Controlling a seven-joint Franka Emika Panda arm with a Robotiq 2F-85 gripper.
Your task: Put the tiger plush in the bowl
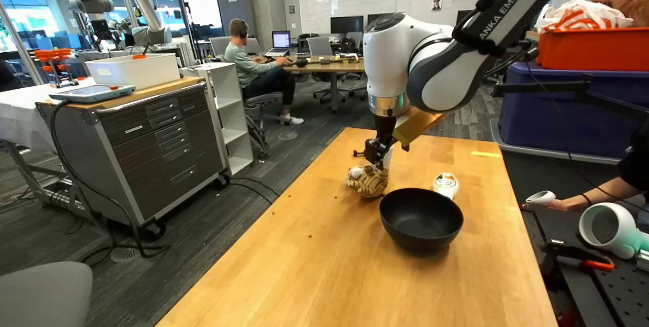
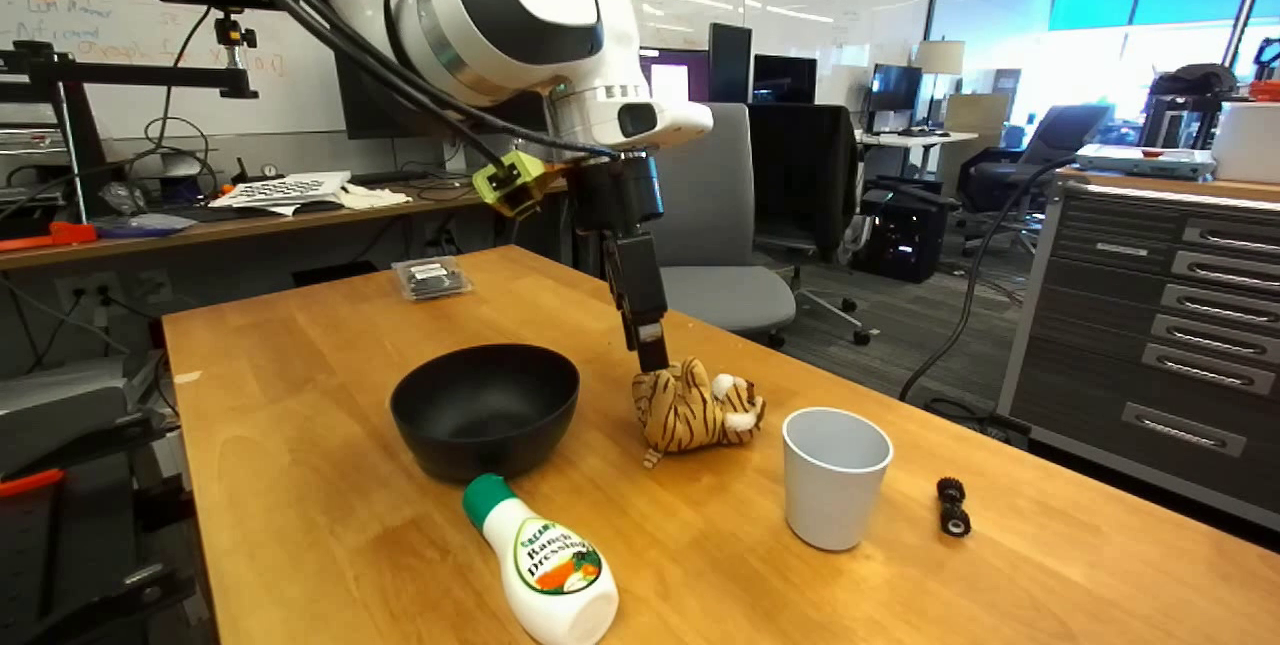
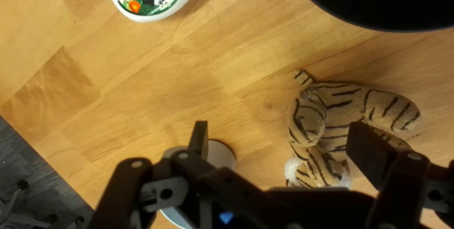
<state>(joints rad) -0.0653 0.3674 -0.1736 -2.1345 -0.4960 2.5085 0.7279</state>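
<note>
The fingers [image 3: 370,154] stand spread wide, a broad gap between their tips, and their grip is empty. In the wrist view one of them overlaps the striped body of the tiger plush [image 3: 340,99], while its mate stands well apart from the toy, in front of a pale cup [image 3: 220,156] that it partly covers. In both exterior views the fingers reach down to the plush, seen so nearly edge-on that the gap is hidden there; whether a tip touches the fabric, I cannot tell.

The plush lies loose on the bench [image 2: 330,325], outside the bowl [image 2: 485,410] and just beside it. In an exterior view it sits between bowl and cup, one limb raised, its white-patched end turned away from the bowl. The bowl is upright, black and wide. The cup is upright too, near the plush's white-patched end. A ranch dressing bottle [image 2: 560,565] lies on its side, its green cap [image 2: 487,497] toward the bowl. Beyond the cup is a small black dumbbell-shaped piece [image 2: 952,507]; a clear flat package [image 2: 431,278] lies on the bench, well apart from the plush.
</note>
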